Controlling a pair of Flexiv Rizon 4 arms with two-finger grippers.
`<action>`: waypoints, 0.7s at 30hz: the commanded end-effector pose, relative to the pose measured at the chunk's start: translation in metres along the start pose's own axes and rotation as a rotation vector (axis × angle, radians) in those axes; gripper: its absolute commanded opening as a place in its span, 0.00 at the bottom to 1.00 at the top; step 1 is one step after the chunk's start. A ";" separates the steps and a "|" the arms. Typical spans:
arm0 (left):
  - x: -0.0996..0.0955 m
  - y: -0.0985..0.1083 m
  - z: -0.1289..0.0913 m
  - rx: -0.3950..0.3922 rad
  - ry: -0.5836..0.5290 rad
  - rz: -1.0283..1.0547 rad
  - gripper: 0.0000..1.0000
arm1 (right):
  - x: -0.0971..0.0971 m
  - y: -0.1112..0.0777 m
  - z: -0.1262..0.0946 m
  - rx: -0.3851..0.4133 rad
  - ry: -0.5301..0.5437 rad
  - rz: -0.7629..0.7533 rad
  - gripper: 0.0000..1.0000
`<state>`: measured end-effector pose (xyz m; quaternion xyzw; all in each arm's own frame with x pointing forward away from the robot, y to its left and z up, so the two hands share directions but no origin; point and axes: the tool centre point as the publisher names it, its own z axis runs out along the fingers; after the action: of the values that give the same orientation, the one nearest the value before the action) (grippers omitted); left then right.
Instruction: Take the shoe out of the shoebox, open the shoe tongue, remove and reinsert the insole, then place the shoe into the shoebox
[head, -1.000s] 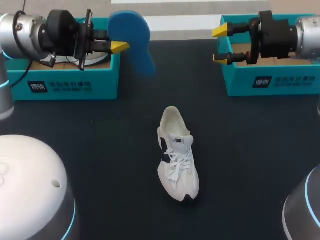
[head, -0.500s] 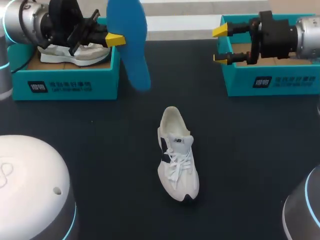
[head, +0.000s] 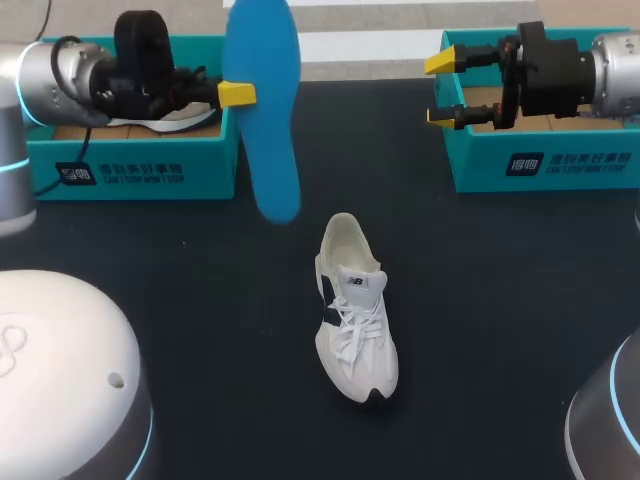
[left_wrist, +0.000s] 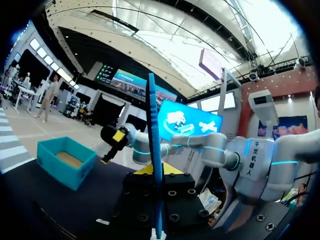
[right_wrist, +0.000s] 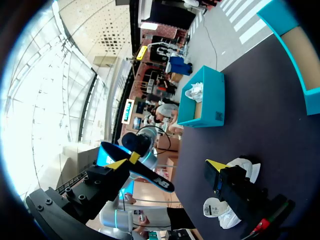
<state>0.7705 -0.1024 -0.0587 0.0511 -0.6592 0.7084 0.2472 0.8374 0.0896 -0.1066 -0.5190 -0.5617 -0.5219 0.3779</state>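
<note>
Shoe (head: 355, 315) sits on its sole mid-table (head: 500, 300), toe toward us, well apart from both boxes. Our left arm lies level over the left shoebox (head: 130, 170). Our left gripper (head: 237, 94) pinches the blue insole (head: 270, 150), which hangs upright just past the box's corner. Our right gripper (head: 440, 88) hovers over the right shoebox (head: 540, 165), fingers spread and holding nothing.

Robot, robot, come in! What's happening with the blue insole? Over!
Left gripper shut on blue insole, held above table. Right gripper open, empty, at right shoebox. Shoe sits mid-table, nothing blocking it.
</note>
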 end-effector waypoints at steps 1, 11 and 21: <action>0.005 0.002 -0.001 -0.097 -0.122 -0.314 0.00 | 0.000 -0.001 0.001 -0.003 -0.001 0.001 1.00; 0.004 0.006 -0.001 -0.103 -0.129 -0.357 0.00 | 0.000 -0.001 0.001 -0.003 -0.001 0.001 1.00; -0.005 0.011 -0.003 0.010 -0.161 -0.410 0.00 | 0.000 -0.001 0.001 -0.003 -0.001 0.001 1.00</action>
<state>0.7762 -0.0991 -0.0639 0.2202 -0.6757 0.6165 0.3390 0.8374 0.0896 -0.1066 -0.5190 -0.5617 -0.5219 0.3779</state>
